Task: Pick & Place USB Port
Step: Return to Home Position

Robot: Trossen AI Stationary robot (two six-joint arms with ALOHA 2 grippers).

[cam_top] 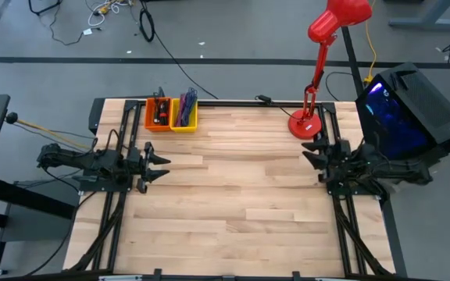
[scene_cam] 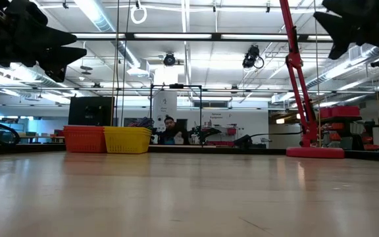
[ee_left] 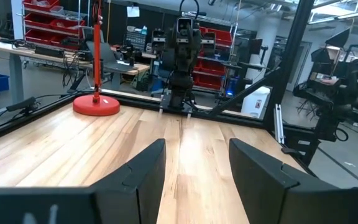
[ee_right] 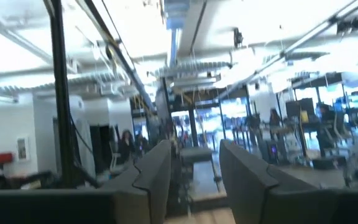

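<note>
Currently we judge the step in hand to be the return to the rest pose, since neither arm carries anything. The left gripper (cam_top: 165, 167) sits at the left edge of the table (cam_top: 241, 203). The right gripper (cam_top: 309, 154) sits at the opposite edge, and the two face each other across bare wood. In the left wrist view the fingers stand well apart with only tabletop between them, so we read that gripper as partly open and empty. The right wrist view shows the same gap with nothing held. It looks up into the room above the table (we take this to mean that wrist is tilted upward, not yet parked).

The black cable (cam_top: 160, 114) lies inside the orange bin (scene_cam: 84, 139). That bin stands at the far edge of the table, left of centre, side by side with the yellow bin (scene_cam: 127, 139) and touching it. We cannot tell from above how many cables the dark bundle holds. No loose cable shows on the wood, so we judge the sorting complete.

The next move calls for no grasp: fold each arm to its parked pose, fingers clear of the surface. Watch the right arm near the red lamp (cam_top: 306, 125), whose base stands just beyond that gripper.
</note>
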